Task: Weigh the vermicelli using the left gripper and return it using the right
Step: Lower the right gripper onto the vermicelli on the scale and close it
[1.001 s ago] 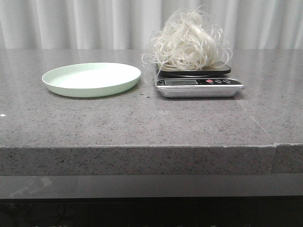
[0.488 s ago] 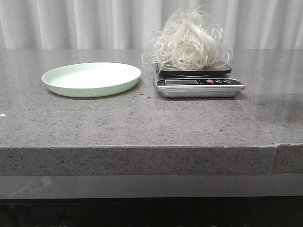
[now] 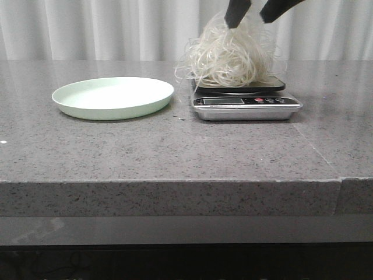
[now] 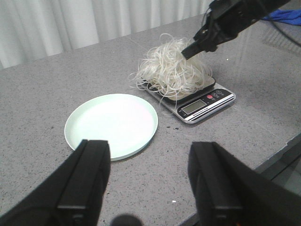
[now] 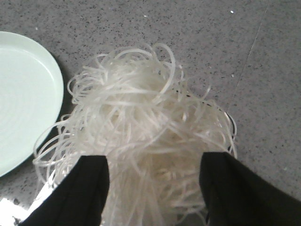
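Right gripper (image 3: 254,16) fingers apart over vermicelli (image 3: 232,55) on scale (image 3: 246,102); left gripper (image 4: 150,181) apart.

your left gripper (image 4: 148,183) has chunky matte black fingers (image 4: 89,179) with squared tips. right gripper (image 3: 254,15) looks the same, black, angular, tapered, no markings showing.

One plate (image 3: 112,97), one scale (image 3: 245,104), one vermicelli mound (image 3: 230,55), two hands (image 4: 146,183) (image 3: 253,16)

The right gripper (image 3: 252,16) has come into sight above the scale, fingers spread to either side of the top of the vermicelli (image 3: 232,55). The mound's crown now looks slightly pressed, though that is hard to judge.
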Controlling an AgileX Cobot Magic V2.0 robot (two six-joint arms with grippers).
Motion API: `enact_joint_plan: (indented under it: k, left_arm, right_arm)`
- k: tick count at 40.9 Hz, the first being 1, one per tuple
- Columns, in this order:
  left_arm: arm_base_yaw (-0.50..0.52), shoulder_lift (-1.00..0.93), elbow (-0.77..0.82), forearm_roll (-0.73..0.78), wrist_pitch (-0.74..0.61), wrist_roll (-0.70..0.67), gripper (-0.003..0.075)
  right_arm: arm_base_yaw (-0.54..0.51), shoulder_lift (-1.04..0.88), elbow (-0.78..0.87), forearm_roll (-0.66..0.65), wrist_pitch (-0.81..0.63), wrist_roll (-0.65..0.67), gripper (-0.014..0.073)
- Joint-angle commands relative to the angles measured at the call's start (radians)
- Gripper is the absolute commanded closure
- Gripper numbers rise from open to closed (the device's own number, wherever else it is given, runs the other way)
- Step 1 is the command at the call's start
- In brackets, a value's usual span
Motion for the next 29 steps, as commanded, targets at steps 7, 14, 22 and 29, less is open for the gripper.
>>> enact_joint_plan:
  k: [7,14,22,29]
  left_arm:
    - [0.002,0.002,-0.025,0.001,-0.071,-0.01,0.0281]
    - [0.002,0.002,-0.025,0.001,-0.071,-0.01,0.0281]
    - [0.002,0.002,-0.025,0.001,-0.071,-0.01,0.0281]
    - [0.002,0.002,-0.025,0.003,-0.071,-0.01,0.0281]
  right_arm:
    - [0.001,0.058,-0.101,-0.016,-0.032,-0.01,0.007]
    - [0.001,0.067,-0.103,-0.018,-0.024,-0.01,0.0221]
    - [0.001,0.066,-0.104,-0.018,-0.024,-0.01,0.0417]
    - [0.011,0.055,-0.152,-0.009,0.004,-0.01,0.0433]
